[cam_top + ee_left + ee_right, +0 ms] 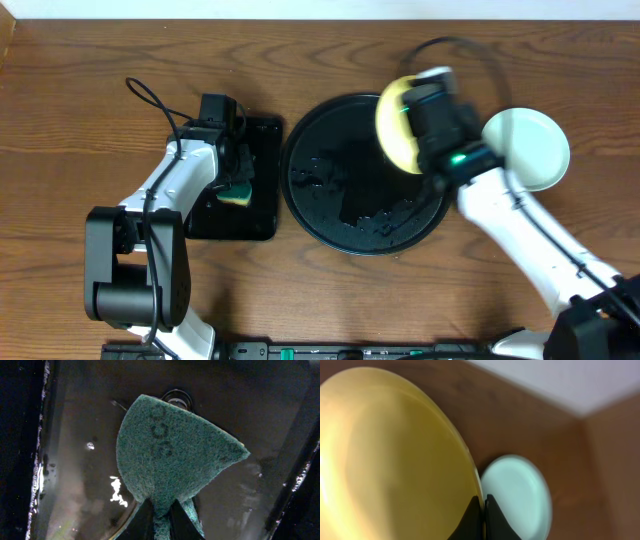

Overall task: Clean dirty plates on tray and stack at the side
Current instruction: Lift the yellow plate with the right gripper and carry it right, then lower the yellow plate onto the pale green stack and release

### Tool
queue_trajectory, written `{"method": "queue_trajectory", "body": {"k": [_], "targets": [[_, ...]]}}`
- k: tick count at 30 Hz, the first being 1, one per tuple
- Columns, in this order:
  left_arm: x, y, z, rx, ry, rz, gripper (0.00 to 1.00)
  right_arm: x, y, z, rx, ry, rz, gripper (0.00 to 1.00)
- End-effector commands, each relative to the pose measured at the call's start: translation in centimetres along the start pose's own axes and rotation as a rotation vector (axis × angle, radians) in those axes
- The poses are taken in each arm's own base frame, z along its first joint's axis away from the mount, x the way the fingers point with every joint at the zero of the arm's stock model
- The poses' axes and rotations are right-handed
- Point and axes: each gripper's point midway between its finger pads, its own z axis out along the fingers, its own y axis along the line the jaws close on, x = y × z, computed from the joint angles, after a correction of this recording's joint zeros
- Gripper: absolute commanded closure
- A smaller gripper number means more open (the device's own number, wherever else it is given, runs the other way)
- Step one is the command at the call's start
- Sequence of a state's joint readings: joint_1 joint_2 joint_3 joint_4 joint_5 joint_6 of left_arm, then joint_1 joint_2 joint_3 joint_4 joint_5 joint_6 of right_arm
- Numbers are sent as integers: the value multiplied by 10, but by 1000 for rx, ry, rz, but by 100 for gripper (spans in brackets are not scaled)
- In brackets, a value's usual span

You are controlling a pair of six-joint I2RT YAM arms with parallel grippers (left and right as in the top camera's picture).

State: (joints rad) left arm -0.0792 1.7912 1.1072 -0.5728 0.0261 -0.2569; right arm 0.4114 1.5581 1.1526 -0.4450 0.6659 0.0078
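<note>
My right gripper (425,100) is shut on the rim of the pale yellow plate (393,125) and holds it tilted on edge above the right part of the round black tray (330,215). In the right wrist view the yellow plate (385,460) fills the left, pinched between the fingers (483,510). A mint-blue plate (530,145) lies on the wood to the right of the tray; it also shows in the right wrist view (517,497). My left gripper (237,165) is shut on a green sponge (170,455) over the small rectangular tray (262,215). The tray holds no plates, only wet streaks.
The rectangular black tray (75,460) is wet and lies left of the round tray. A black cable (150,95) loops behind the left arm. The table's back edge and a pale wall (560,380) are beyond the plates.
</note>
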Motion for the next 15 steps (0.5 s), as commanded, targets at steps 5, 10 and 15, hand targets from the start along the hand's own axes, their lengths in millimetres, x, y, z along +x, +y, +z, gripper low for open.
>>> {"method": "queue_trajectory", "body": {"k": [5, 10, 15], "targets": [[1, 5, 5, -18, 8, 11, 93, 48, -70, 42, -32, 218, 713, 99], [1, 5, 5, -18, 8, 11, 93, 85, -113, 59, 14, 331, 1006, 99], [1, 5, 5, -18, 8, 11, 93, 106, -142, 66, 55, 366, 1145, 99]]}}
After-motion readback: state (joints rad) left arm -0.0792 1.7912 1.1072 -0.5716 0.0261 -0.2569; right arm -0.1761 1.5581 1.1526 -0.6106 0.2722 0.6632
